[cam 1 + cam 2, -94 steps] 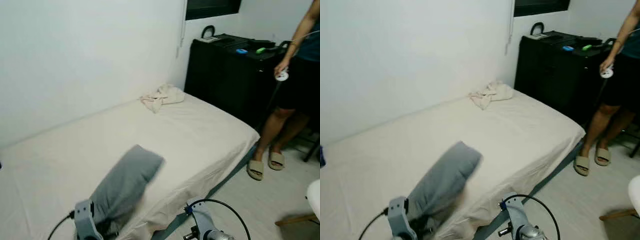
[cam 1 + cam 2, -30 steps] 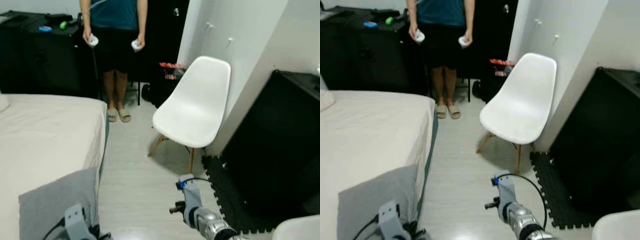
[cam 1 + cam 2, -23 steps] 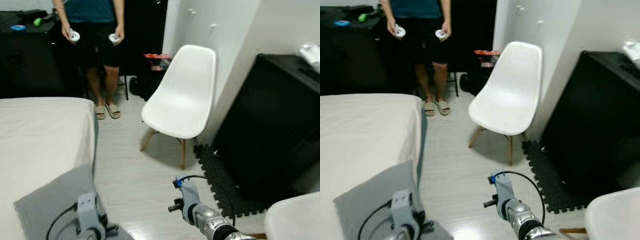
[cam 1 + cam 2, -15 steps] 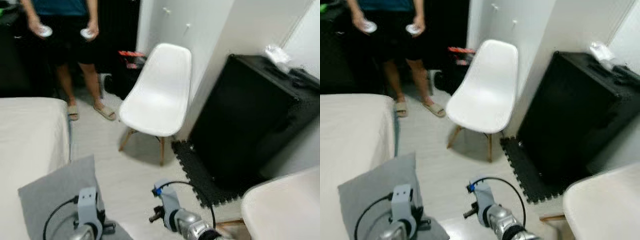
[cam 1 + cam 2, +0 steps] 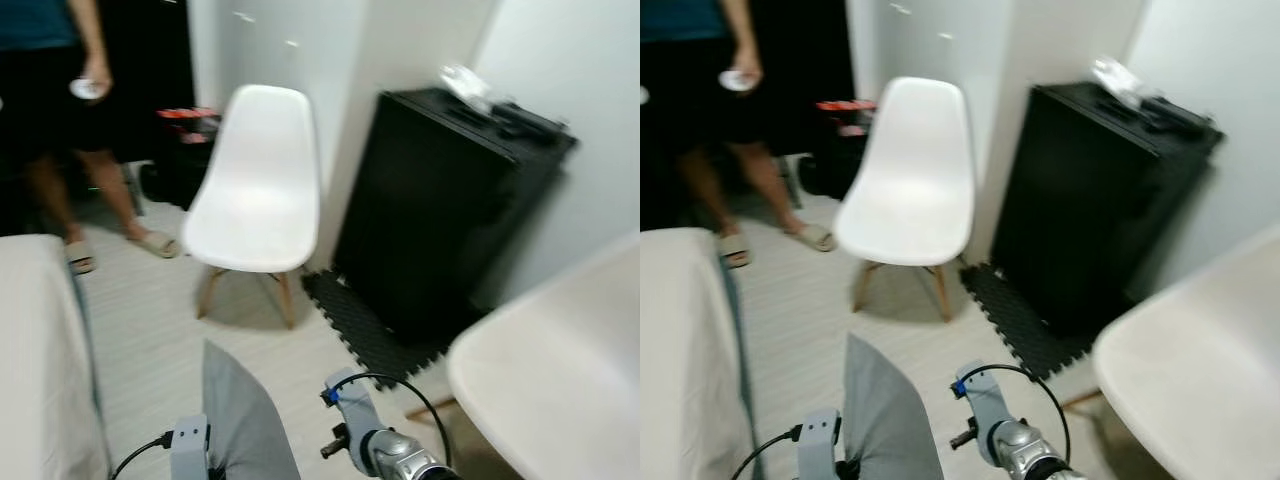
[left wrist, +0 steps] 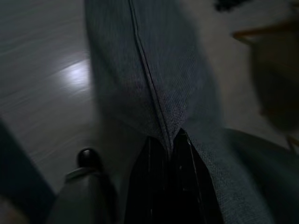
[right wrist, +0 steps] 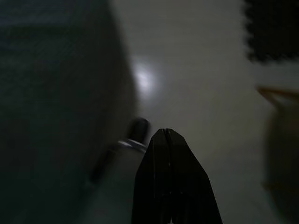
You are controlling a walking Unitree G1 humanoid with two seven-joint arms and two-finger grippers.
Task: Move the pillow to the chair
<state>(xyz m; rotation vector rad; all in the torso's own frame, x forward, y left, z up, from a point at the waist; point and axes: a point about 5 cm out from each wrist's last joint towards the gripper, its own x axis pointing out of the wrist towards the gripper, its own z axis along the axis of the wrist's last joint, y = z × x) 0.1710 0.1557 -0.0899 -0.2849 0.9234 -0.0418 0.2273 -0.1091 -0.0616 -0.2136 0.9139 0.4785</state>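
One left gripper pinching pillow, held low

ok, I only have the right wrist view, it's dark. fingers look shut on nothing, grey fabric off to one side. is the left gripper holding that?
Observer: Yes. In the left wrist view the left gripper is shut on the seam of the grey fabric pillow.
Operator: Chair in sight?
Observer: The white moulded chair with wooden legs stands ahead on the pale floor, beside a tall black cabinet.
Operator: Anyone in the way?
Observer: A person stands beyond the chair, to the robot's left, with a white controller in hand.
Operator: And the right gripper?
Observer: The right gripper is shut on nothing, low over the floor beside the pillow.
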